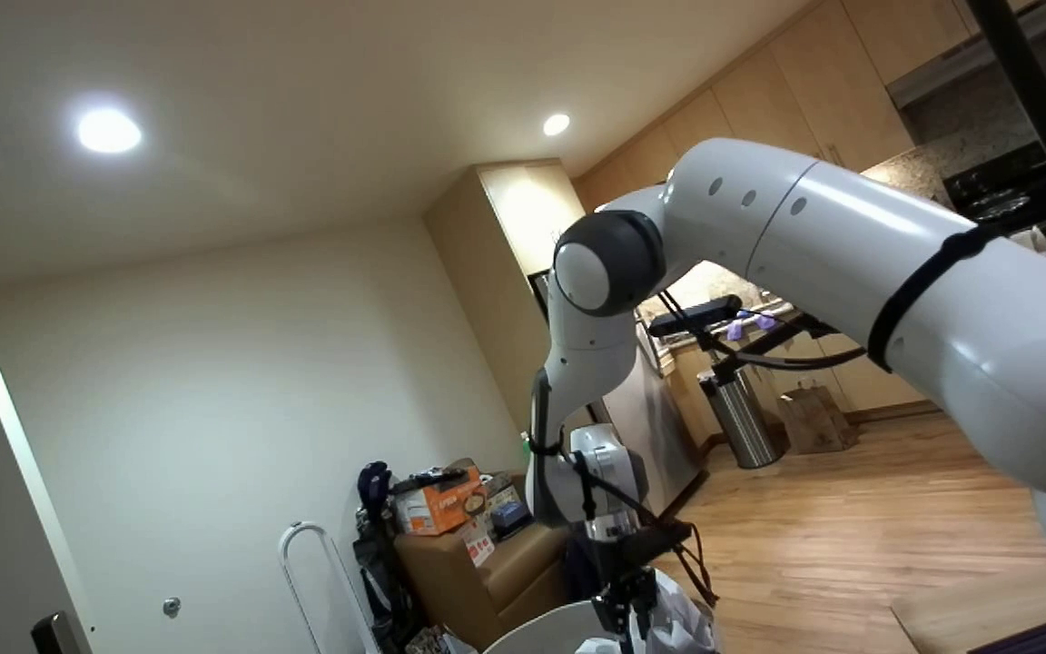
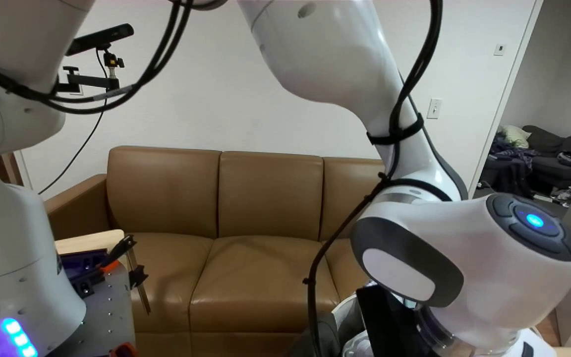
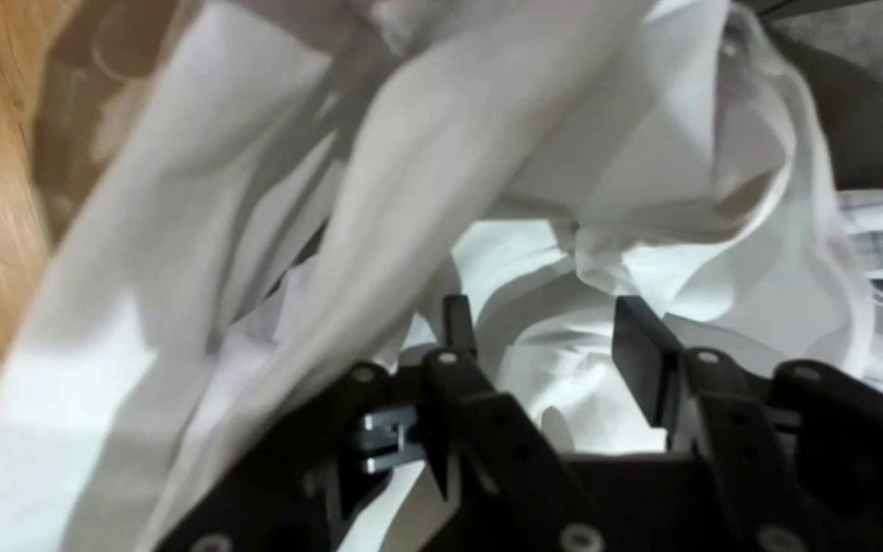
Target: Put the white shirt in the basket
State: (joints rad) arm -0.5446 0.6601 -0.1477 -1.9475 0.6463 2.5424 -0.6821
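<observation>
Wrist view: wide-parted end effector (image 3: 545,330) is gripping nothing; the white shirt (image 3: 403,199), seemingly partly inside, is overhanging the basket (image 3: 809,276) frame-left, needing tucking.

Wooden floor (image 1: 850,518), 1 metal bin (image 1: 743,422), 1 bag (image 1: 815,421)

The arm (image 1: 895,245) is glossy white and rounded, with a dark joint cap (image 1: 639,263) and small grey discs (image 1: 748,197); black straps (image 2: 411,130) bind black cables (image 2: 315,277) along it. In an exterior view, a blue light (image 2: 535,220) glows among dark buttons (image 2: 534,239) at right, and lit blue bars (image 2: 20,339) mark the base (image 2: 18,238) at left. The gripper (image 3: 543,322) is matte black, with round silvery screws (image 3: 448,358)
</observation>
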